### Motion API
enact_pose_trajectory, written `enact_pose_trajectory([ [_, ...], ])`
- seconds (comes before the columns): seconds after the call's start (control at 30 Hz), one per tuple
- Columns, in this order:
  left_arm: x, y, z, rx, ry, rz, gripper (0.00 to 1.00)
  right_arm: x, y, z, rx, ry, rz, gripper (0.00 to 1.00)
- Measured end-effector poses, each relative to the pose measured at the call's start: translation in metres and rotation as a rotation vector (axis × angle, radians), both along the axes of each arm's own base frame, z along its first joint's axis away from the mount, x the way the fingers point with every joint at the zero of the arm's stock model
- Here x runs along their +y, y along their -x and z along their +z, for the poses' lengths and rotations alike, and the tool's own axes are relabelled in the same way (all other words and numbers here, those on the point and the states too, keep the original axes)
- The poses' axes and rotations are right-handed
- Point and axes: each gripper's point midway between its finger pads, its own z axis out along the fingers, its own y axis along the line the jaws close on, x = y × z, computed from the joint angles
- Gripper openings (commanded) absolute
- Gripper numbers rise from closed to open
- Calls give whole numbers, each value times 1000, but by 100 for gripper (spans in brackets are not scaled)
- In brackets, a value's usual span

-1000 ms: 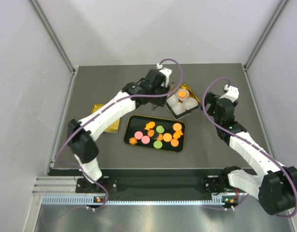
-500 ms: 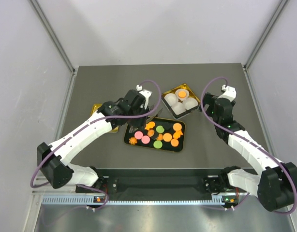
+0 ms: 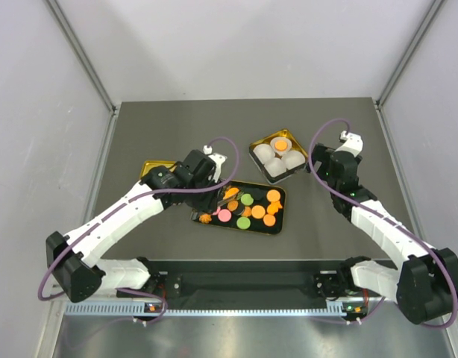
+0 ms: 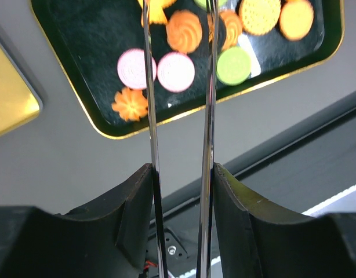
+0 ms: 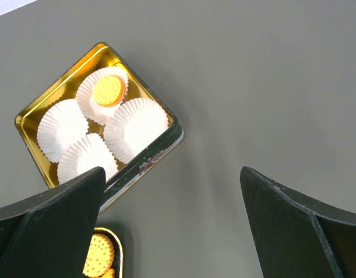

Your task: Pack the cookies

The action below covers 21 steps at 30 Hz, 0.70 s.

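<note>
The cookies [image 3: 248, 209], orange, pink and green, lie in a black gold-rimmed tray [image 3: 281, 218]. One orange cookie [image 3: 281, 144] sits in a white paper cup in the gold tin [image 3: 304, 154]. My left gripper [image 3: 216, 195] hangs over the tray's left end, its two thin metal blades open. In the left wrist view a pink cookie [image 4: 175, 72] and an orange swirl cookie [image 4: 185, 30] show between the blades [image 4: 148, 87]. My right gripper [image 3: 330, 168] is open and empty above the bare table right of the tin [image 5: 33, 116].
A gold lid [image 3: 156, 168] lies left of the tray, partly under my left arm. The tin holds several white paper cups [image 5: 134, 127]. Grey walls close the table at left, right and back.
My left arm has swung from the gold tin back and down to the tray's left end. The right arm has barely moved.
</note>
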Motion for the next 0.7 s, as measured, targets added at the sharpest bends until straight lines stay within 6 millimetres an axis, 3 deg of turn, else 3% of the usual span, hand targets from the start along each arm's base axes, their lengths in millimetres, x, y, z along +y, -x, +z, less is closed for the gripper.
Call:
enact_pose_trajectory([
  [0.23, 4, 14, -14, 64, -15, -14, 48, 0, 0, -4, 11, 3, 1, 100],
  [0.7, 6, 21, -22, 99, -17, -6, 48, 0, -1, -4, 12, 3, 1, 100],
])
